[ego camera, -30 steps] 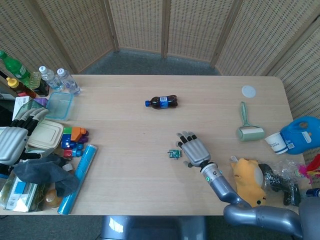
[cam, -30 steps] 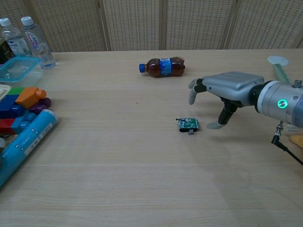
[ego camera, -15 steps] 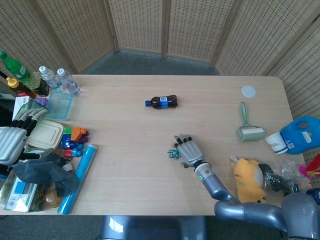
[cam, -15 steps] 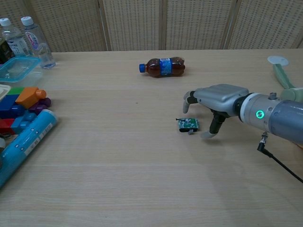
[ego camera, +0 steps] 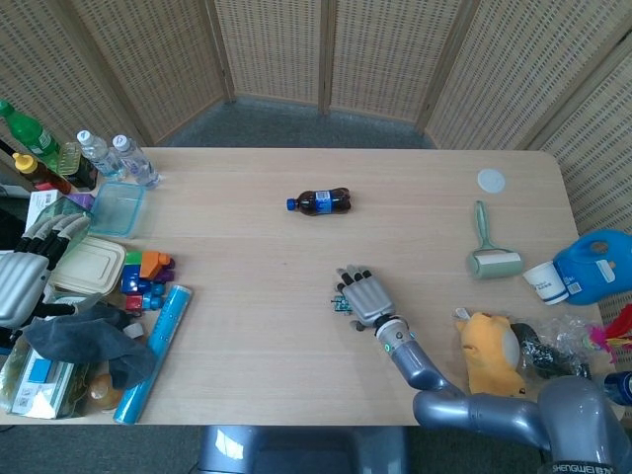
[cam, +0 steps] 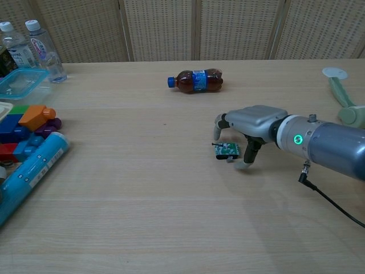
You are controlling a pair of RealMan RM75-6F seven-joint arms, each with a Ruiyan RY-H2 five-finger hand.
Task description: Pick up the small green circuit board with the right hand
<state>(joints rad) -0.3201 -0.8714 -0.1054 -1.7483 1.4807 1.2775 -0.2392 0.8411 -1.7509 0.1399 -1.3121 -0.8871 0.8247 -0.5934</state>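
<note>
Board: small green circuit board, flat on pale wood-grain table.
Right hand: grey metal, arched over board, fingers apart, grasping nothing.
Left hand: released, empty.

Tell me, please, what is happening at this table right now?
The robot's right hand is over the small green circuit board, which lies flat on the table. Its fingers are spread and curved down around the board, not yet closed on it. The left hand is off at the table's left edge, by a pile of clutter, holding nothing. A cola bottle lies on its side further back.
</note>
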